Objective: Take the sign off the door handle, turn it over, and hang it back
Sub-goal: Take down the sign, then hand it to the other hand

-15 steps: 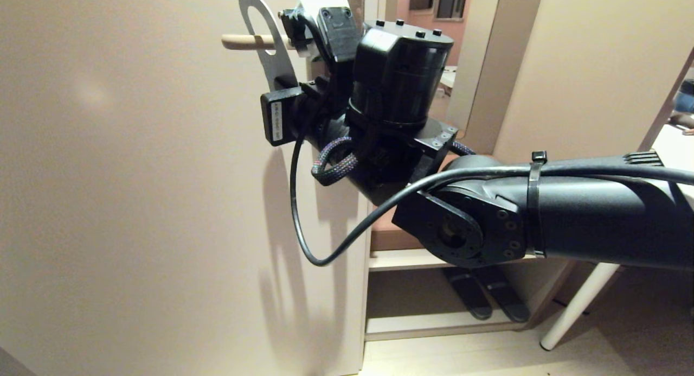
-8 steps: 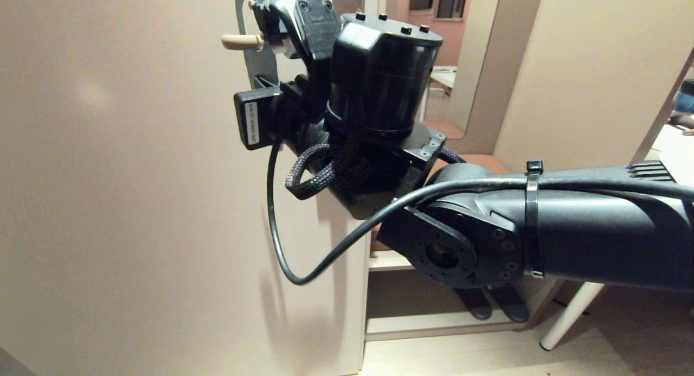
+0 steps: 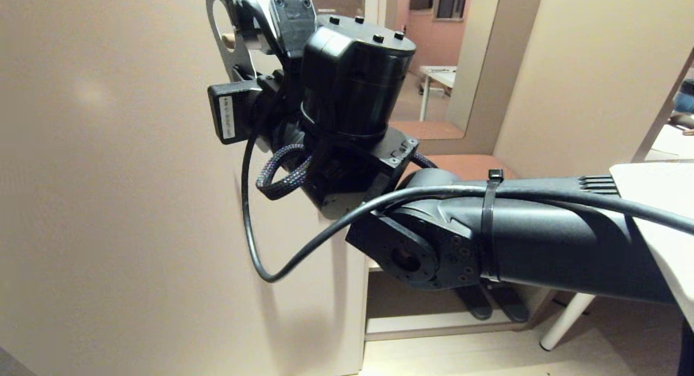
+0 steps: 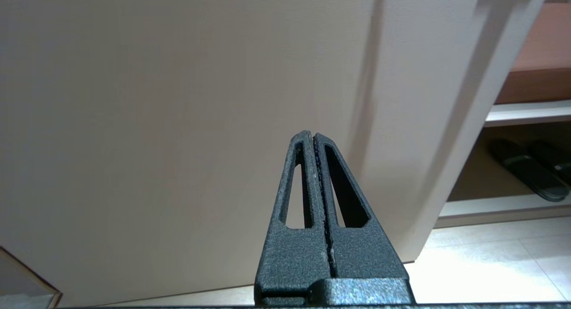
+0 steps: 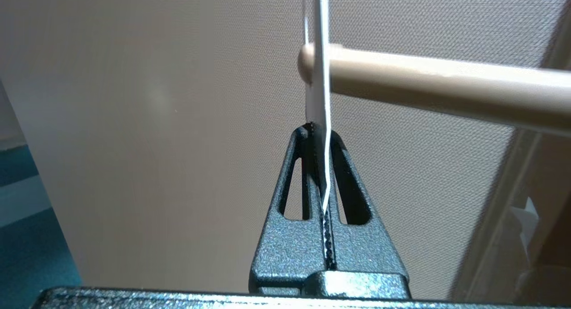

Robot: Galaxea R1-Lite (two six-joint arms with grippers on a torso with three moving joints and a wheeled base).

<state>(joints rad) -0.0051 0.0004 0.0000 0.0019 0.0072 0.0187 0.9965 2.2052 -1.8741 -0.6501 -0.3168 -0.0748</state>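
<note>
Right hand [image 5: 319, 135] clamps 1 sign [image 5: 317, 99] at 1 door handle's [image 5: 446, 84] tip; left hand [image 4: 315, 137] clenched, empty.

"Any lettering I can read from here?"

"Only a small white label [image 3: 226, 117] on a black block beside my right wrist, its print too fine to read. The sign [image 3: 219, 23] shows me no words."

bare door [image 3: 108, 202] left of handle [image 5: 446, 84]

Home entryway: door [image 3: 108, 202], slippers [image 3: 490, 303] shelved.
</note>
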